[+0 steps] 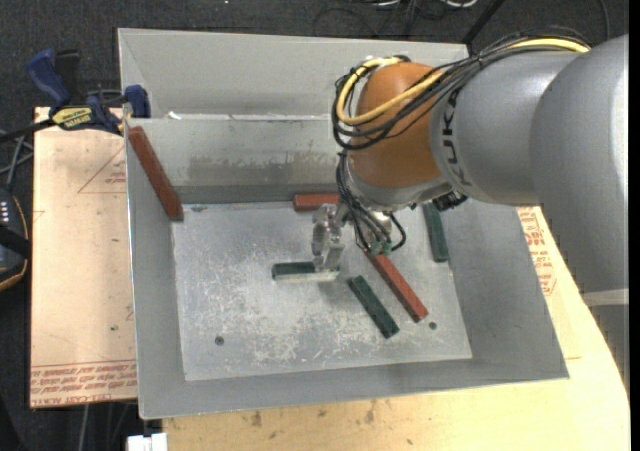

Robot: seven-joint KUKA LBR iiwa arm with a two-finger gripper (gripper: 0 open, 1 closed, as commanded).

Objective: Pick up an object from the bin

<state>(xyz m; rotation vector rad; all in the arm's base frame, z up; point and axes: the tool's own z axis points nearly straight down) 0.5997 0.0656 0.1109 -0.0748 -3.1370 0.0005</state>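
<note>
The hand (328, 251) stood low at the right end of a dark green bar (298, 271) lying flat in the middle of the bin (250, 339), whether clenched or released I could not tell, and with the bar apparently resting on the floor, the lift seemingly remained undone.

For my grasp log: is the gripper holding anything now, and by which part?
It cannot be told. The gripper is down at the right end of the leftmost dark green stick, but no grip is visible.
</note>
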